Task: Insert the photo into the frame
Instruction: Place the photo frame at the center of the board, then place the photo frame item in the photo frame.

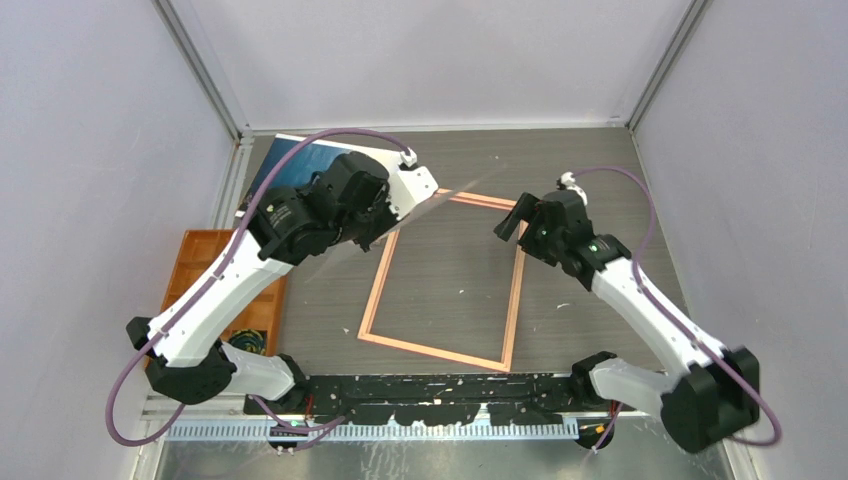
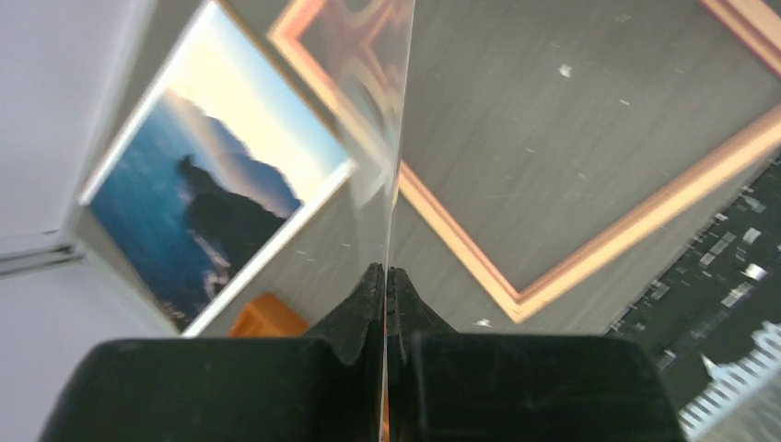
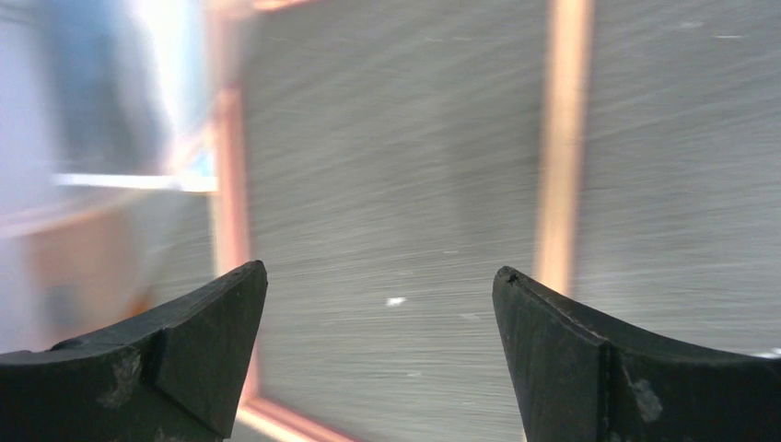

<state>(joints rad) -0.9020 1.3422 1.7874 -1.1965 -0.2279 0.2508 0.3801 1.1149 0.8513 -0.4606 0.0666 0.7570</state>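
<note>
The frame [image 1: 514, 300] lies flat at the table's middle, its light wood-brown side up and nothing inside it. It also shows in the left wrist view [image 2: 589, 244] and the right wrist view [image 3: 557, 166]. The photo [image 1: 300, 160] lies picture side up at the back left, partly hidden by the left arm, and shows in the left wrist view [image 2: 203, 193]. My left gripper [image 1: 378, 228] is shut on a clear pane [image 2: 368, 138], held on edge above the frame's far left corner. My right gripper [image 1: 512, 222] is open and empty above the frame's far right corner.
An orange compartment tray [image 1: 205, 260] sits at the left edge, beside the left arm. A black strip with a ruler-like rail [image 1: 440, 385] runs along the near edge. White enclosure walls stand on three sides.
</note>
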